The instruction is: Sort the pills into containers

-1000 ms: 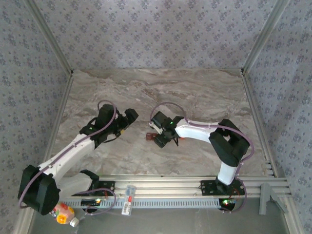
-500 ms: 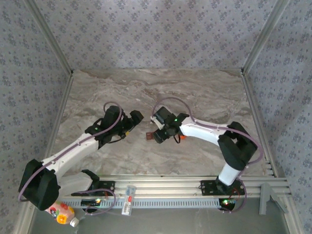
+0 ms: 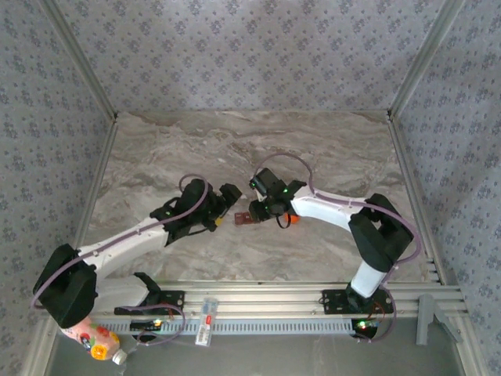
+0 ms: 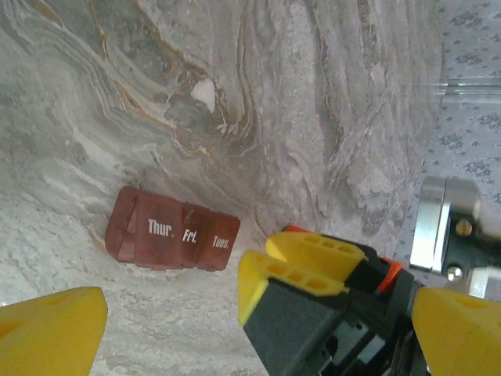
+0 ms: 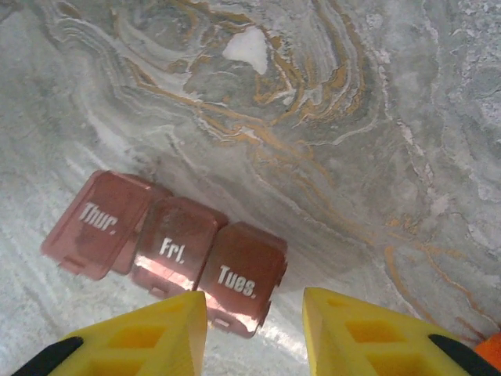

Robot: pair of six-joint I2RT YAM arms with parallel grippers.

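Top view: containers [image 3: 243,218] lie mid-table, left gripper [image 3: 228,197] just left of them, right gripper [image 3: 261,208] just right. Left wrist: left jaws wide apart, empty. Right wrist: right jaws narrowly parted, holding nothing, close by the Tues. lid [image 5: 239,274]; likely the lid-opening step, and the next move needs a fingertip catching that lid's edge.

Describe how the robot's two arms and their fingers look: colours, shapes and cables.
The left arm and right arm have smooth white tubular links between chunky black joints. A thin mauve cable loops over each wrist. The fingers are bright yellow blocks with rectangular recesses, mounted on black.
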